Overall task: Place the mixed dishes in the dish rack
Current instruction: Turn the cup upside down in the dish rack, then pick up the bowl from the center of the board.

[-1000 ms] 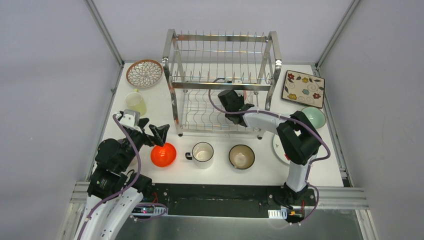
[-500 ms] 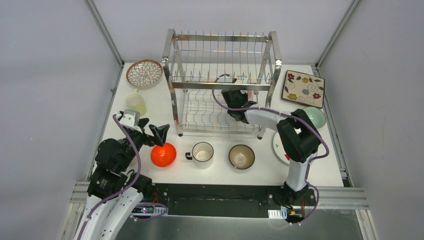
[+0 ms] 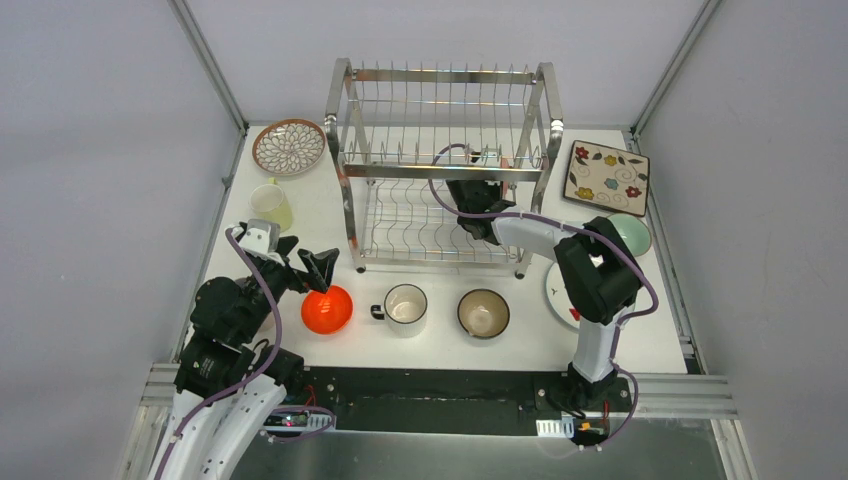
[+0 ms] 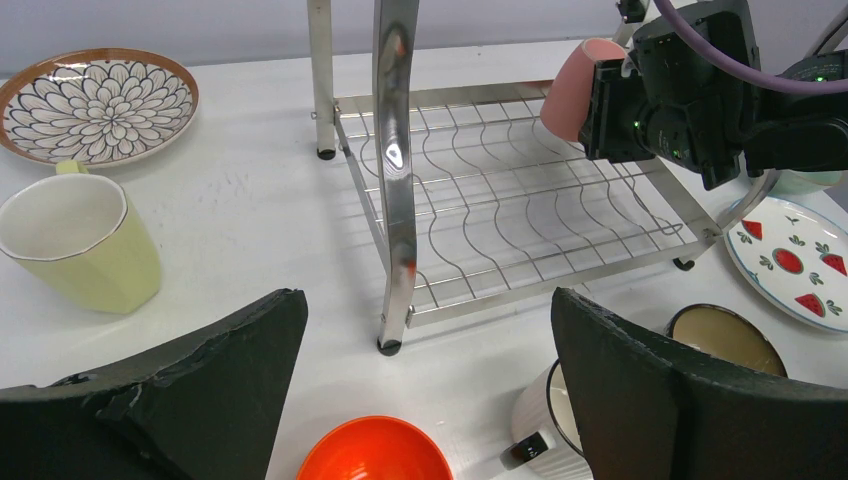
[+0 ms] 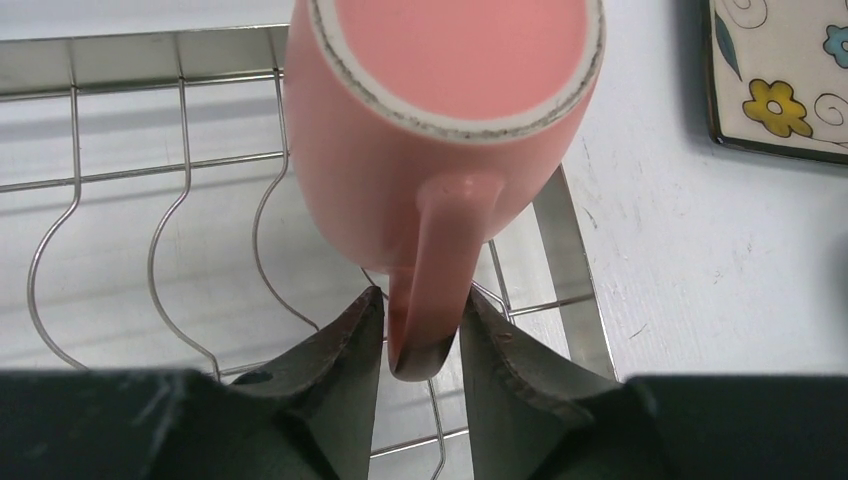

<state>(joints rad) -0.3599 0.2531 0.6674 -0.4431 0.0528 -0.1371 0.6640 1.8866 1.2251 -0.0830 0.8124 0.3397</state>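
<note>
Since a second ago the right hand has pushed farther into the lower tier of the dish rack, toward its far right corner, while the left arm has kept its place. Its two fingers sit on either side of the handle of a pink cup, very close to it. Whether they press on the handle or stand just off it I cannot tell. The cup is turned with its base toward the wrist camera, over the wavy wires of the lower tier.

At the near left, the left hand hangs spread wide above the orange bowl and grips nothing. To the right of that bowl, along the near edge of the bench, stand the white mug and the brown bowl, with the strawberry plate farther right. The petal plate and a yellow-green cup lie left of the rack. The square floral plate and the mint bowl lie to its right.
</note>
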